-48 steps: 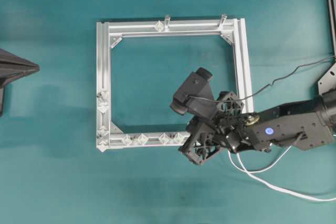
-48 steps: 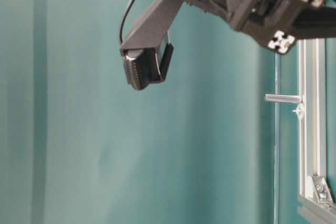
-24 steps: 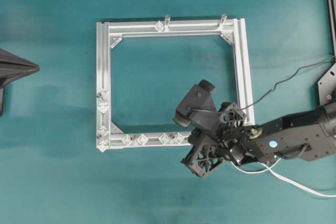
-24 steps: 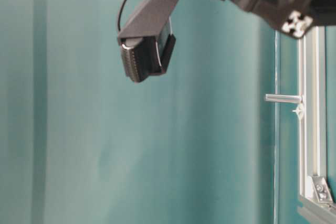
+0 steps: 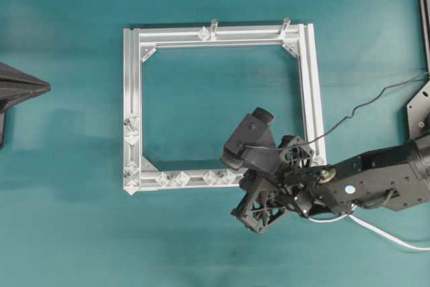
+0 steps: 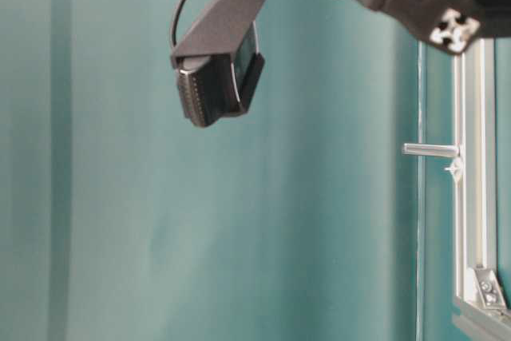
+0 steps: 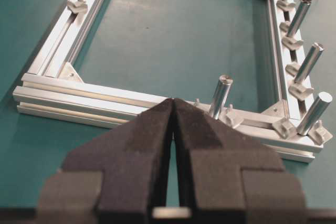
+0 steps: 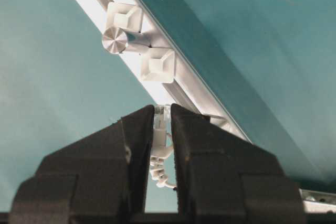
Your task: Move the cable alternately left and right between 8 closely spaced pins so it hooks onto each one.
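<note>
The cable [image 5: 393,235] has its plug [image 8: 159,129] pinched in the right claw [image 8: 160,124], near the frame's [image 5: 132,99] bottom right corner; the left claw [image 7: 173,109] is pressed together.

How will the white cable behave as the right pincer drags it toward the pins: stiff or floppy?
Probably floppy: behind the right pincer the cable trails across the table in a loose curve. Likely light, since a narrow pinch near its plug holds it. It may slip or twist, as it is thin and smooth-looking, so hooking the pins probably needs tension.
</note>
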